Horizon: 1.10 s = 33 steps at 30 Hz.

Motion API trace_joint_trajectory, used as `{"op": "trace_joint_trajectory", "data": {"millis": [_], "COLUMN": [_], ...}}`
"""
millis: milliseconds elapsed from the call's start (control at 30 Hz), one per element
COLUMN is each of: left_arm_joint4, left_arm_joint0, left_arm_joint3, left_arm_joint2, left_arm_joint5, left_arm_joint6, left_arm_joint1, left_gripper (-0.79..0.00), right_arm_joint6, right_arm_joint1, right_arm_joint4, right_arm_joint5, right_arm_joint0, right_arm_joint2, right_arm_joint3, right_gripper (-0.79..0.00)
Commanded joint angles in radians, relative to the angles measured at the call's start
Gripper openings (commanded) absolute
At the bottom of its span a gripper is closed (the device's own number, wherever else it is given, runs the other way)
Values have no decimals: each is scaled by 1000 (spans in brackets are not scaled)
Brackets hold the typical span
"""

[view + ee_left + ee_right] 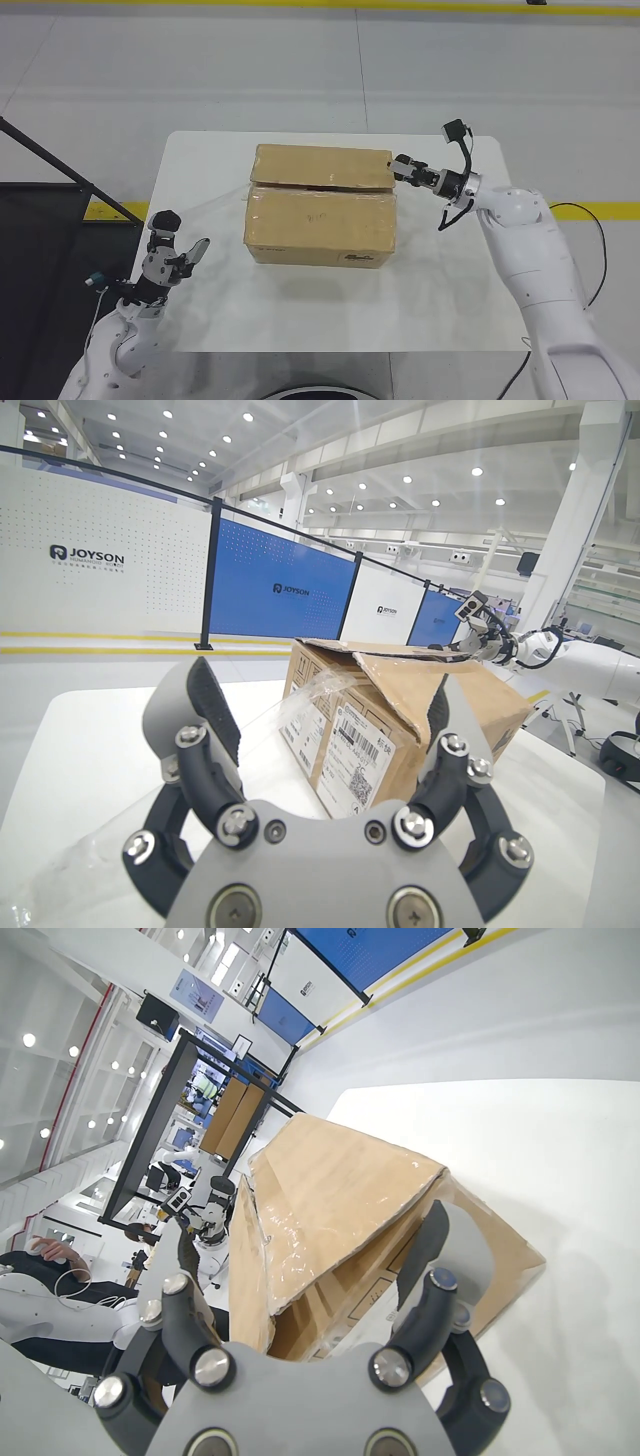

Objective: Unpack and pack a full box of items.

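Gaping slightly, brown taped box (pixel 318 215) (one flap (pixel 320 165) lifted), right gripper (pixel 305 1223) wide astride flap, left gripper (pixel 322 682) spread, empty.

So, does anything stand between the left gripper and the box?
No solid thing visible. The left gripper, open, faces the box across the table; only a loose strip of clear tape hangs off the box's near end.

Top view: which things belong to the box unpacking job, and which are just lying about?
Job:
- cardboard box
- its partly lifted flap
- loose clear tape
- right gripper, at the flap's end
- left gripper, open, apart from the box

Lying about:
- black panel beside the table
- yellow floor line
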<state>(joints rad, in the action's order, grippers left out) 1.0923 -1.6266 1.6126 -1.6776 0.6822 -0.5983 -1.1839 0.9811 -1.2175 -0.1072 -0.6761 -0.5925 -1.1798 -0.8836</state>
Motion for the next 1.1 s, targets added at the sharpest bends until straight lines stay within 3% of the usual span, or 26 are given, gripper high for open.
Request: {"op": "trace_joint_trajectory", "data": {"millis": [0,300,433,667,833,1067], "left_arm_joint4": [-6,-24,-24,-24,-24,-24], "left_arm_joint0": [-1,14,14,14,14,14], "left_arm_joint3": [-1,5,5,5,5,5], "left_arm_joint2": [1,13,13,13,13,13], "left_arm_joint5": [-2,-77,-77,-77,-77,-77], "left_arm_joint6": [1,47,47,47,47,47], "left_arm_joint1": [0,-5,-5,-5,-5,-5], "left_gripper": [0,0,0,0,0,0], "right_arm_joint6": [1,-45,-63,-116,-30,-24], "right_arm_joint1": [-2,23,52,97,125,127], "right_arm_joint4": [-5,35,73,151,22,15], "right_arm_joint5": [-5,-84,-127,-111,-146,-146], "right_arm_joint0": [5,-41,-124,-336,-472,-480], "right_arm_joint2": [8,-36,-104,-234,-306,-311], "right_arm_joint3": [6,-29,-139,-432,-581,-588], "right_gripper": [0,0,0,0,0,0]}}
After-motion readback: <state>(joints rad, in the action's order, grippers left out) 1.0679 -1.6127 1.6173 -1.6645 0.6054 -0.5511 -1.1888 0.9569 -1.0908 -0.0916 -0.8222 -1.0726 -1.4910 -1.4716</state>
